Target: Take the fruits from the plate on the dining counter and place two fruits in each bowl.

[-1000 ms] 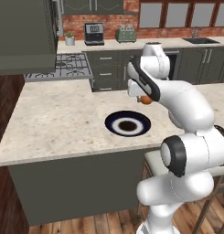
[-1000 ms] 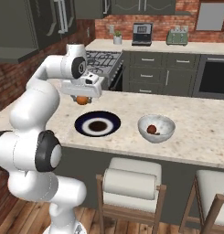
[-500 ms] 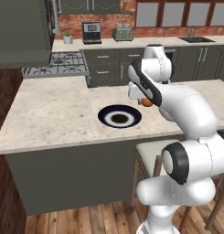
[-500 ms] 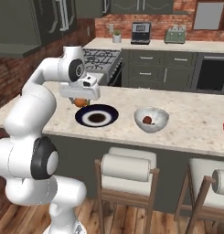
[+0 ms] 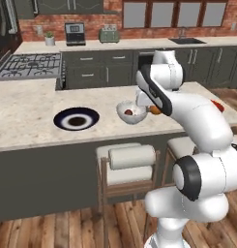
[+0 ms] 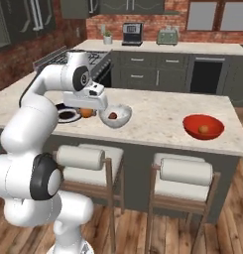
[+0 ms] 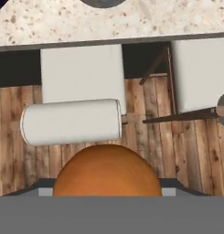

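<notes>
We carry orange fruit [image 7: 107,170] in closed gripper [image 6: 86,110]; grey-white bowl [image 6: 116,115] just beside, toward red bowl [image 6: 203,127]; height above rim unclear.

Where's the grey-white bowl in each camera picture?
Left base view: grey-white bowl on the counter, centre, right of the plate, beside the arm.
Right base view: left of centre, between plate and red bowl.
Hand view: cannot tell.
Shared landmark: the plate.
</notes>
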{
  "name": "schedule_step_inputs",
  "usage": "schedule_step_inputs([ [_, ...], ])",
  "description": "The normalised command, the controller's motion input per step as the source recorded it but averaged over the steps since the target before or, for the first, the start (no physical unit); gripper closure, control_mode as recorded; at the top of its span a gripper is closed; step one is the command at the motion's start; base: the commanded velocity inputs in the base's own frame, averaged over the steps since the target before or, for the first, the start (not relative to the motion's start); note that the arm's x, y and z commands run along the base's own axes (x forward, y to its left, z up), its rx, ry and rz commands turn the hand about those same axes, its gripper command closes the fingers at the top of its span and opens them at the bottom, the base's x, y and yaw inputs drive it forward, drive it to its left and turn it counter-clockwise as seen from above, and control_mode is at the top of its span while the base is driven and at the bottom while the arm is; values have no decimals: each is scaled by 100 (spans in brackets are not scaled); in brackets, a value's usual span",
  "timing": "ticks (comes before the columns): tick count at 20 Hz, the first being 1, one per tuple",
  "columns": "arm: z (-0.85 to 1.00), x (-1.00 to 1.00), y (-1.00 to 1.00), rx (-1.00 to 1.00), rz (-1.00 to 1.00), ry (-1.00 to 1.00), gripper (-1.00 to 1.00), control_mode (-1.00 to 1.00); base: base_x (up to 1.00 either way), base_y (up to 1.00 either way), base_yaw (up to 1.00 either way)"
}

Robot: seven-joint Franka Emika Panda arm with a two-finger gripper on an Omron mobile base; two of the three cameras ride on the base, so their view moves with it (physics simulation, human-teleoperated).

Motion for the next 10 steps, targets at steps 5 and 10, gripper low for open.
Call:
schedule_step_inputs([
  [5, 0, 0, 0, 0, 0, 0, 100, 100, 0, -100, -3],
  [10, 0, 0, 0, 0, 0, 0, 100, 100, 6, -100, -3],
])
